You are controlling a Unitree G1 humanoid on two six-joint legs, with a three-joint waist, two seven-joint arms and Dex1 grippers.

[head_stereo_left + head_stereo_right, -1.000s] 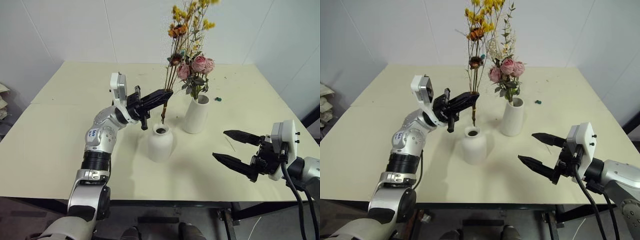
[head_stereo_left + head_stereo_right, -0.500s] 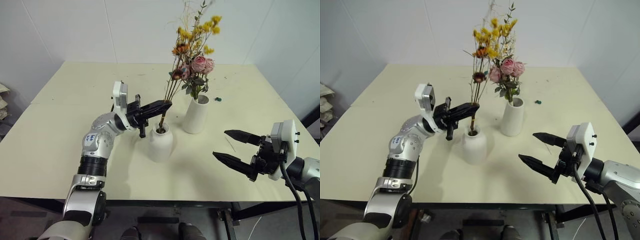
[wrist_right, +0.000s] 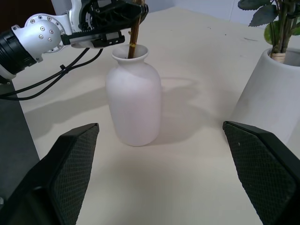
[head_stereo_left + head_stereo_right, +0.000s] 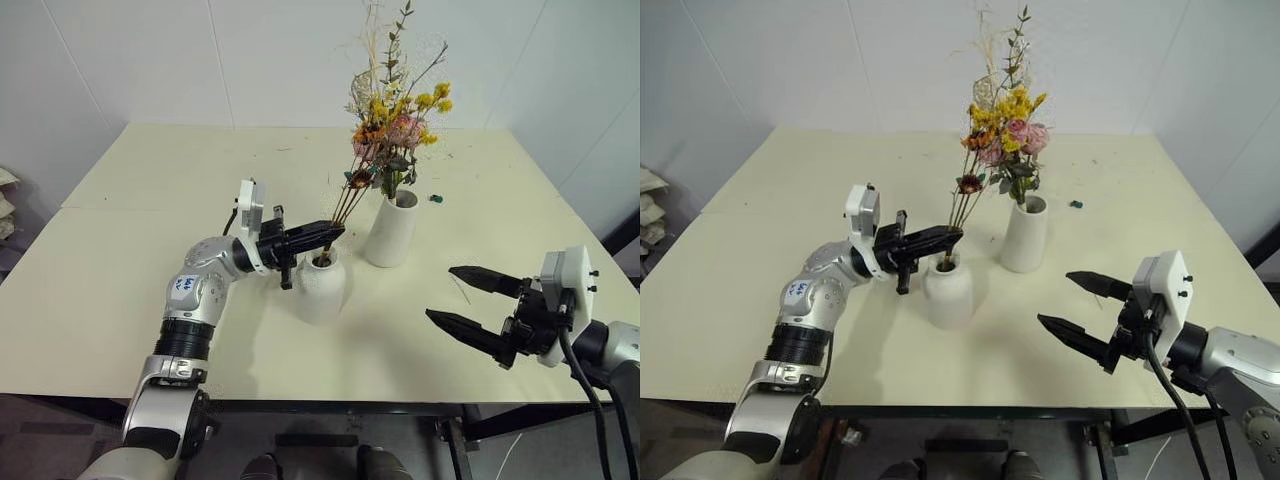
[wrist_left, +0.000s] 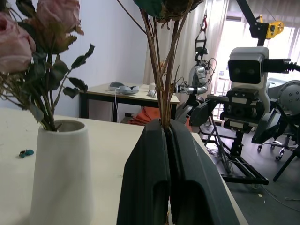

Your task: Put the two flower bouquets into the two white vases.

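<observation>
Now I see the left gripper [image 4: 330,233] clenched on the brown stems of the yellow bunch [image 4: 385,120], just above the mouth of the round vase [image 4: 321,285]. Stem ends sit inside the neck of that vase; the bunch leans away from the gripper, its blossoms up against the roses. From the left wrist view the two fingers [image 5: 187,164] are pressed together with the stems [image 5: 164,84] rising out between them.

Rose bunch [image 4: 1015,140] stands in the tall vase [image 4: 1023,233], which is just beyond and to the right of the round vase, not touching it. Green sprigs and pale grass rise above the pink heads.

Right gripper [image 4: 470,303] hangs off to the right of the round vase, well apart from it, jaws spread wide and holding nothing. Its wrist view looks between both fingers [image 3: 70,164] at the round vase, with the tall vase beside it.

Table [image 4: 120,250] is pale yellow. A small dark-green scrap [image 4: 435,198] lies right of the tall vase.
</observation>
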